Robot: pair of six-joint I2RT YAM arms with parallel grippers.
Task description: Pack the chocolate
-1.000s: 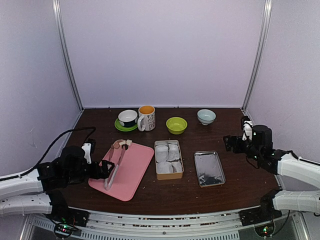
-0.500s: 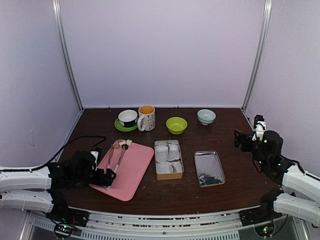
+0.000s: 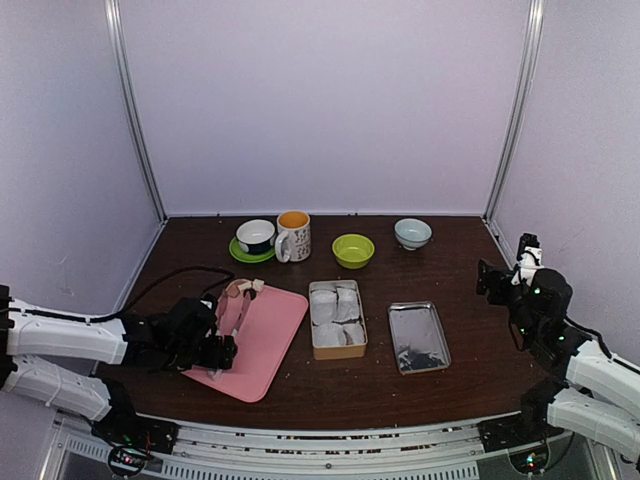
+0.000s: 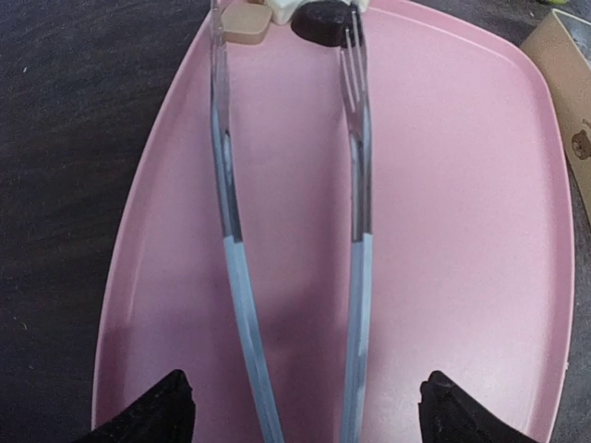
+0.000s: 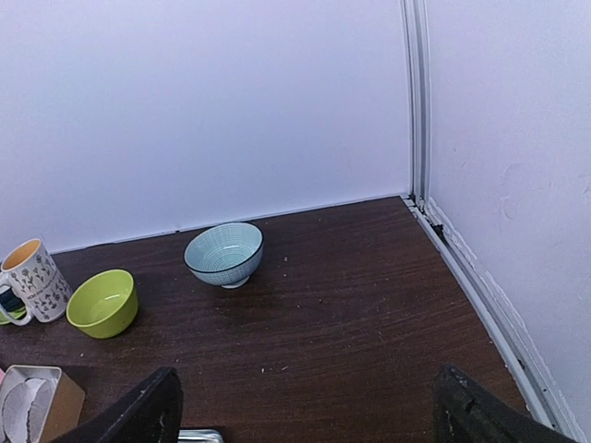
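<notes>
- left gripper spread wide astride the tongs on the pink tray
- chocolate lumps at the tongs' tips
- right gripper spread wide, empty

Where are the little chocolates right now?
The chocolates are at the far end of the pink tray, on the left side of the table, right by the tips of the tongs.

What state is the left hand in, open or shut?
Open: the left hand has its fingertips wide apart, one on each side of the tongs lying on the pink tray; neither visibly touches them.
</notes>
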